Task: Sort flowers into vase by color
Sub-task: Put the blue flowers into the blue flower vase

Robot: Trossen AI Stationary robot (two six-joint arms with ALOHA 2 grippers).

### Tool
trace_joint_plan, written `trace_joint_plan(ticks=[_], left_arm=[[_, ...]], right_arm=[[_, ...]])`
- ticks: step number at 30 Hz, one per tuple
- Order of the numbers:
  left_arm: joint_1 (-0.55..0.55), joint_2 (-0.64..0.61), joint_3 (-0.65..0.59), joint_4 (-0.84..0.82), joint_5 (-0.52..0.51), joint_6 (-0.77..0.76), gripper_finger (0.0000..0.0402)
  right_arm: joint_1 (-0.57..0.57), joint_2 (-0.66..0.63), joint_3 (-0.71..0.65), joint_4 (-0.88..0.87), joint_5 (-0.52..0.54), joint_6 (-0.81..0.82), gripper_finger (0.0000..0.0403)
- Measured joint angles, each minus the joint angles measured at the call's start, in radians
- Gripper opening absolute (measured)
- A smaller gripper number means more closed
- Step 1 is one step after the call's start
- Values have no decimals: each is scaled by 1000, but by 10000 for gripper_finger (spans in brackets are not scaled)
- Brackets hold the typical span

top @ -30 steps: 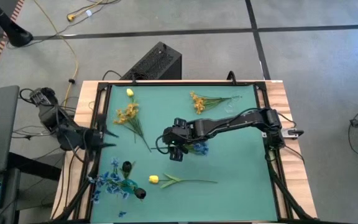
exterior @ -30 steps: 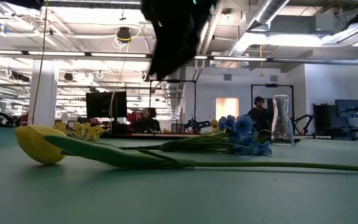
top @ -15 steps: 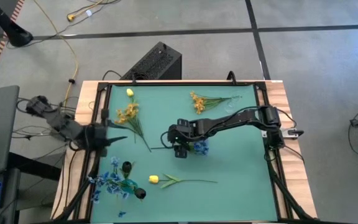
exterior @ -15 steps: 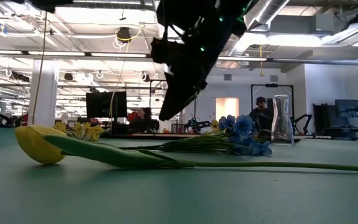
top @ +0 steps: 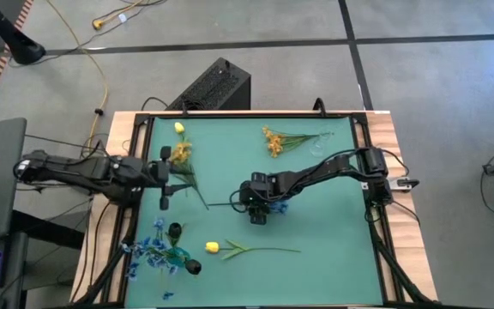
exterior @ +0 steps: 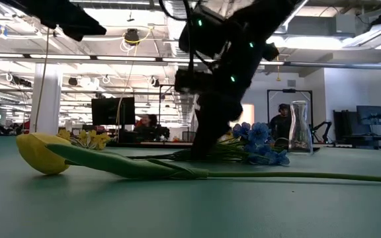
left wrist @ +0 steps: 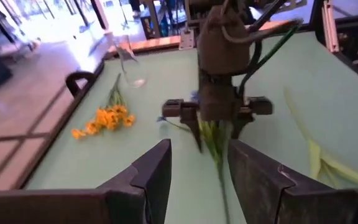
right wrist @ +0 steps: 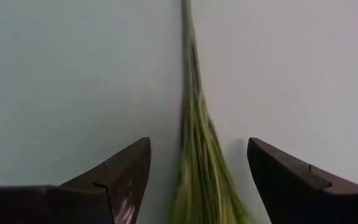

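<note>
— So where is the right hand [top: 260, 206]?

— Low over the middle of the bench [top: 333, 232], fingers spread wide and grasping nothing. The blue flower [top: 274, 203] lies flat beneath it: its green stem [right wrist: 194, 155] runs between the two fingertips [right wrist: 126, 171] without touching either, and the blossoms sit just behind the hand, toward its arm.

— And the left hand [top: 163, 178]?

— Out over the bench's left edge, also released, pointing across at the right hand. Yellow-orange flowers [top: 178, 156] lie right beside it.

— The rest of the flowers?

— A yellow tulip [top: 213, 247] lies near the front, forward of the right hand. An orange sprig [top: 273, 140] rests at the back. More blue flowers [top: 150, 251] sit at the front-left corner with dark flowers [top: 175, 231]. A clear vase [exterior: 299, 127] stands beyond the blue blossoms.
</note>
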Motion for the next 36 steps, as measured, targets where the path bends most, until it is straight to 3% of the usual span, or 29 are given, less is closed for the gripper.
trace_joint_plan(ticks=[17, 29, 36], left_arm=[[11, 25, 0, -4, 66, -138, 146], [11, 23, 0, -53, 119, -210, 146], [10, 23, -21, -53, 135, -212, 146]], right_arm=[[-14, 8, -13, 87, -40, -24, 253], [-14, 6, -77, 169, -61, 19, 108], [-12, -8, -94, 167, -47, -12, 45]])
